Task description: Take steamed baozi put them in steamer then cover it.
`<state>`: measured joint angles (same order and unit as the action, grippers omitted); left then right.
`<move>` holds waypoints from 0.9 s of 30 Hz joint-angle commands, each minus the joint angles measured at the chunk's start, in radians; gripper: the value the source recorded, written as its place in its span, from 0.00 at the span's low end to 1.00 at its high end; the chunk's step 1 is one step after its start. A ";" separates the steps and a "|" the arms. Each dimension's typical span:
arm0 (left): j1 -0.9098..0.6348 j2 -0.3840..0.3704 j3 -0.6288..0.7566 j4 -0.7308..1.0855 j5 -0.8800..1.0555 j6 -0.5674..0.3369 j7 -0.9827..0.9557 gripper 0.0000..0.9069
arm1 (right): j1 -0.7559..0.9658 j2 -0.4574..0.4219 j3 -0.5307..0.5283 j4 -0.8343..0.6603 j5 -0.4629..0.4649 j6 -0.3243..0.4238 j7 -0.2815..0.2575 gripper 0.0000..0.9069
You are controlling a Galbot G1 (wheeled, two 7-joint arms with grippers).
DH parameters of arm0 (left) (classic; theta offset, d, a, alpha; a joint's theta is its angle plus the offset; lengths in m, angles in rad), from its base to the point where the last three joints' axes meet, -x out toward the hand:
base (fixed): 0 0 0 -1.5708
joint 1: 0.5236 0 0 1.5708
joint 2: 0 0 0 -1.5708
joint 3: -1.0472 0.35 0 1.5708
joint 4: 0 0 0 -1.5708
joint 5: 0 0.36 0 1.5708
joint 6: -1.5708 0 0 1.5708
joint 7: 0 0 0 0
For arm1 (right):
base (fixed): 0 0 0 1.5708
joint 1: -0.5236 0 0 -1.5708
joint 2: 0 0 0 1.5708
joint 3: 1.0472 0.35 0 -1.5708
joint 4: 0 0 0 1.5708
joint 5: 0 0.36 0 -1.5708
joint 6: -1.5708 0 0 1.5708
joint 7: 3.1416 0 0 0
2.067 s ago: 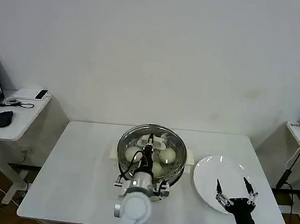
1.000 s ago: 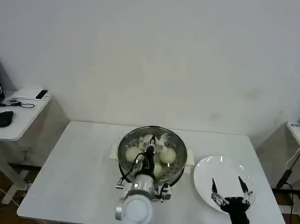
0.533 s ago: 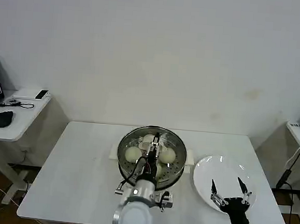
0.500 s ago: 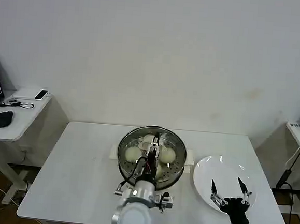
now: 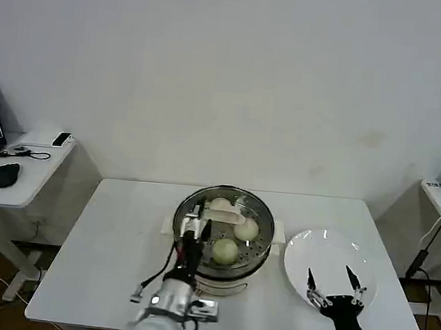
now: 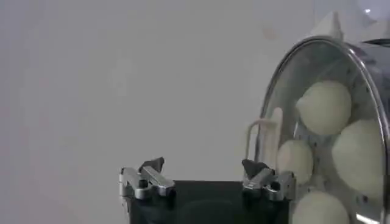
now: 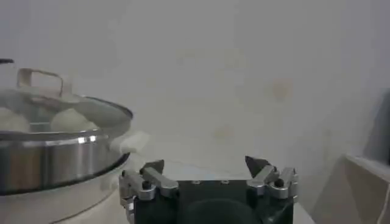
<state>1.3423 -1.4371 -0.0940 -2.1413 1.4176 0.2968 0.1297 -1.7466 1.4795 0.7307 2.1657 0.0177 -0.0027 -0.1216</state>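
While I'm watching the head view, everything is sitting on the white table [image 5: 107, 248].
Steamer: the shiny steel steamer [image 5: 255, 253] is standing mid-table on its cream base, just left of the white plate [image 5: 328, 254].
Cover: the glass cover [image 5: 202, 202] is resting on the steamer's rim, its pale bar handle [image 5: 224, 217] lying across the centre.
Steamed baozi: I'm seeing the steamed baozi [image 5: 225, 250] inside under the glass, three showing plainly from the head; the left wrist camera is picking out four [image 6: 326, 106].
Left gripper: the left gripper [image 5: 193, 237] is hanging at the steamer's near-left rim, fingers [image 6: 146, 178] spread wide apart and gripping nothing.
Right gripper: the right gripper [image 5: 332, 284] is hovering over the near edge of the plate, well apart from the steamer, fingers [image 7: 148, 179] splayed wide and carrying nothing.
Side desk: a black mouse [image 5: 6, 174] is lying on the small desk [image 5: 28, 188] to the left.
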 commanded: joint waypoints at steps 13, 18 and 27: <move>0.333 0.182 -0.572 0.020 -1.683 -0.366 -0.363 1.00 | -0.093 -0.295 -0.014 -0.031 0.250 0.064 0.029 1.00; 0.399 0.134 -0.586 -0.006 -1.637 -0.366 -0.347 1.00 | -0.089 -0.298 -0.068 -0.056 0.250 0.092 0.045 1.00; 0.483 0.110 -0.582 0.030 -1.577 -0.388 -0.271 1.00 | -0.110 -0.341 -0.113 -0.084 0.240 0.132 0.069 1.00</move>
<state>1.6863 -1.3088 -0.6147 -2.1160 0.0026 -0.0364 -0.1773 -1.8284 1.2099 0.6691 2.1156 0.2349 0.0863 -0.0726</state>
